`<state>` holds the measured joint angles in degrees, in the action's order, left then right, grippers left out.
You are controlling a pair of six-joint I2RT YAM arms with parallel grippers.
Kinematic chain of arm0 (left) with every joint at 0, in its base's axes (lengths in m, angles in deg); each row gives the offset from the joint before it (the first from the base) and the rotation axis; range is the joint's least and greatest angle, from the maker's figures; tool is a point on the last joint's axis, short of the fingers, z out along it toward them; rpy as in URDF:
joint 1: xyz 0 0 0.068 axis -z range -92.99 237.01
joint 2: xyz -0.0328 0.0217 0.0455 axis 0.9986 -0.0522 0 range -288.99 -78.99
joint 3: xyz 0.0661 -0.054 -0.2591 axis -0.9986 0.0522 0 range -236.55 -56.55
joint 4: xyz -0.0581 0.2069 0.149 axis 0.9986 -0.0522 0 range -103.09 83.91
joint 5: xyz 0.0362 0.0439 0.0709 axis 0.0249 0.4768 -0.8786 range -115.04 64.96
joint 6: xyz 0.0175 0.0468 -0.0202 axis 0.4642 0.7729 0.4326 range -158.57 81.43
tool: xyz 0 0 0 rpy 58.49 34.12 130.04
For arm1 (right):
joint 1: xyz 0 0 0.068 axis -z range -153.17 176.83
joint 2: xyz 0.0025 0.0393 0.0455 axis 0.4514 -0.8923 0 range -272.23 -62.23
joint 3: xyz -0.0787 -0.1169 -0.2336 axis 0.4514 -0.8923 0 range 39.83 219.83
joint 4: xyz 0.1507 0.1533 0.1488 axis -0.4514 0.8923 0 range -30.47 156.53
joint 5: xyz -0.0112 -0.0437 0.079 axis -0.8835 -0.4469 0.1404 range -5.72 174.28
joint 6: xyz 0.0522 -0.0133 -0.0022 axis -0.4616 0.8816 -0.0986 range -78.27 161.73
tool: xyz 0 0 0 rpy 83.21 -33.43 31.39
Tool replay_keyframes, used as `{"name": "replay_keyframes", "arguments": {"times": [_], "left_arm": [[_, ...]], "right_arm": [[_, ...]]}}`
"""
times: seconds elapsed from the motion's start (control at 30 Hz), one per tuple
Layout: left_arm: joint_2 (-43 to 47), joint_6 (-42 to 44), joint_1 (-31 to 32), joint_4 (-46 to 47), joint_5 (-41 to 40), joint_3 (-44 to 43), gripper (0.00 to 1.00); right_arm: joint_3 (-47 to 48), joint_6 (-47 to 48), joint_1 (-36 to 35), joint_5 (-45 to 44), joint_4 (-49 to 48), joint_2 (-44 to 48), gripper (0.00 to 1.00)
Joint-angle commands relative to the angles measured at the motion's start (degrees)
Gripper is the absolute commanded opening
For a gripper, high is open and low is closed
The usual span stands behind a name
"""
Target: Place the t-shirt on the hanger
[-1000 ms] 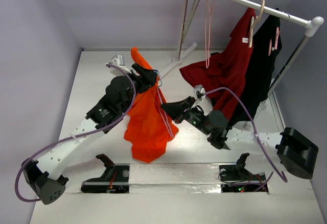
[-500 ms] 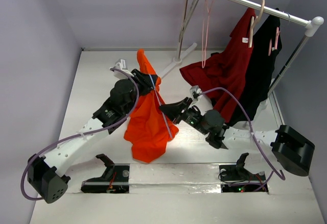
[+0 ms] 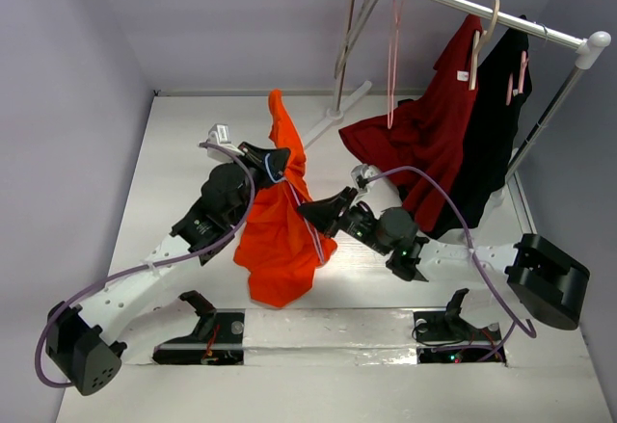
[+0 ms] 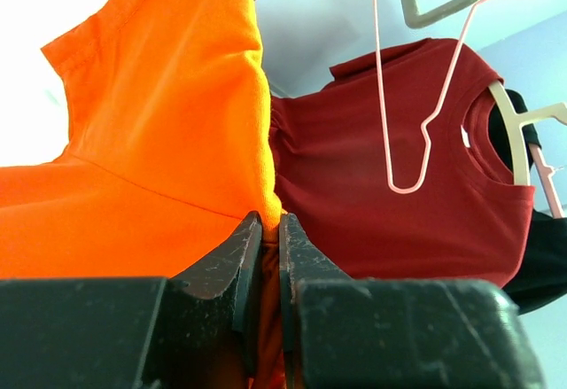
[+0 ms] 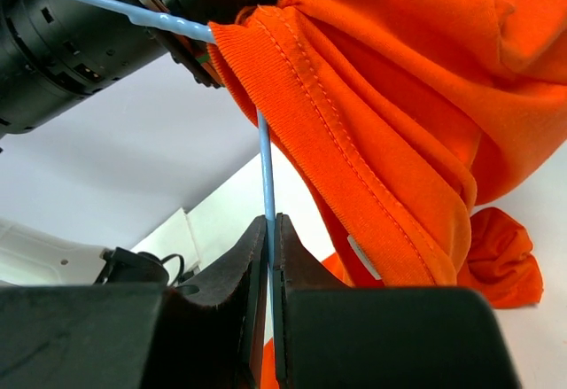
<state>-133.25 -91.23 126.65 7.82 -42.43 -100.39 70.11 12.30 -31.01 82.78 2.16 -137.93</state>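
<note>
The t-shirt (image 3: 280, 240) hangs in mid-air above the table (image 3: 174, 163), between the two arms. One end of it sticks up in a peak and the rest droops in a bunched fold toward the near edge.

The overhead view shows this whole shape, and the hanger (image 5: 266, 172) as a light-blue bend at the left gripper with pale lines running down over the shirt. The right wrist camera shows it plainly as a thin light-blue wire. It runs under the ribbed, stitched orange hem and down into the right gripper (image 5: 270, 222), whose jaws are pinched on the wire. That view also shows a small white tag on the fabric and the wire bending off toward the black body of the other arm.

The left gripper (image 4: 270, 222) is clamped on the orange cloth. Its own camera shows fabric squeezed in the narrow slit between the fingers, with a sleeve rising above them. From overhead the left gripper sits below the peak of the shirt, and the right one is just beside the fabric's right edge.

Behind them a rail (image 3: 472, 4) carries a bare pink hanger (image 3: 392, 47), a dark red shirt (image 3: 424, 144) on a beige hanger (image 3: 482, 42), and a black garment (image 3: 492, 134).
</note>
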Motion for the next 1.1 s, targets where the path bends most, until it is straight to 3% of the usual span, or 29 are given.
{"name": "replay_keyframes", "arguments": {"times": [0.0, 0.07, 0.1, 0.2, 0.3, 0.6, 0.8, 1.07], "left_arm": [[2.0, 0.7, 0.0, 0.2, -1.5, 0.2, 0.00], [2.3, 0.9, 0.0, -0.3, -1.9, 0.1, 0.00], [2.6, 0.9, 0.0, -0.9, -2.0, 0.0, 0.00], [2.8, 1.0, 0.0, -1.8, -2.0, -0.5, 0.00], [3.1, 1.0, -0.5, -2.4, -1.9, -0.8, 0.00], [3.5, 0.8, -0.5, -4.3, -0.6, -2.5, 0.00], [3.7, 1.0, -0.5, -5.1, 0.5, -3.8, 0.00], [4.5, 0.7, -0.5, -4.9, 1.1, -3.6, 0.00]], "right_arm": [[2.6, -0.9, -0.1, -3.3, -0.5, 2.6, 0.02], [2.9, -0.7, -0.1, -3.7, 4.9, 3.5, 0.10], [2.9, -0.8, -0.1, -4.0, 6.5, 4.0, 0.23], [2.2, -0.7, -0.1, -5.2, 13.8, 6.3, 0.43], [0.3, -0.5, -0.1, -7.4, 18.6, 9.7, 0.52], [-6.7, 5.6, -0.1, -8.3, 25.5, 12.6, 0.53], [-15.5, 7.0, 3.3, 0.1, 16.0, 13.2, 0.54], [-11.6, 9.4, 6.3, 4.0, 12.5, 3.6, 0.56]]}}
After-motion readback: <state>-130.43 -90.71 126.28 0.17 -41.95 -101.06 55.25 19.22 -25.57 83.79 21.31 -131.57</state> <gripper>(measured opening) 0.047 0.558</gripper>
